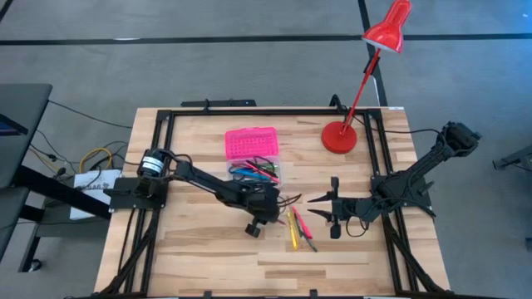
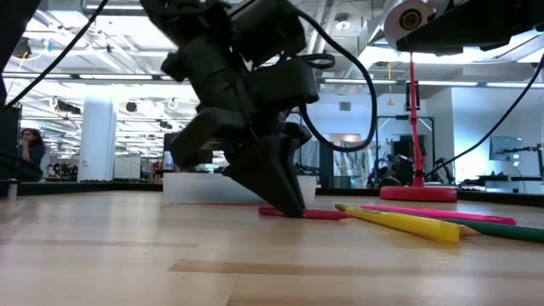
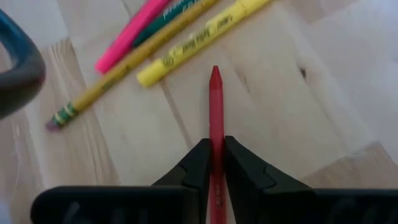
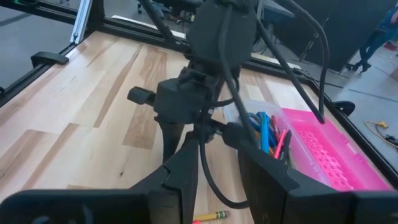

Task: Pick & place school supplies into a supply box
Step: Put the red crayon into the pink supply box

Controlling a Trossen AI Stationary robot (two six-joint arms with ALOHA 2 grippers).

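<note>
My left gripper (image 3: 216,163) (image 1: 278,209) stands with its fingertips on the table, just left of the loose supplies, shut on a red crayon (image 3: 215,106) (image 2: 319,214). Beside it lie a yellow highlighter (image 3: 199,38) (image 2: 408,223), a yellow pencil (image 3: 118,74) and a pink marker (image 3: 127,37) (image 2: 442,213), all flat on the wood (image 1: 298,226). The supply box lies open behind them: its pink lid (image 1: 251,143) is flat on the table, and its clear base (image 1: 254,172) (image 4: 267,134) holds several pens. My right gripper (image 4: 217,180) (image 1: 316,208) is open, just right of the supplies, pointing toward the left arm. My left gripper pinches the red crayon between its two fingers (image 3: 198,165), at the part of the shaft (image 3: 216,146) behind the pointed tip (image 3: 215,76). The fingers come from above, slanting down. The crayon lies flat on the table (image 2: 327,215), its tip sticking out past the fingertips.
A red desk lamp stands on its round base (image 1: 339,137) at the far right of the table, its arm leaning over the far edge. A black frame runs along the table's far and side edges (image 1: 249,110). Bare wood lies toward the near edge (image 1: 249,266).
</note>
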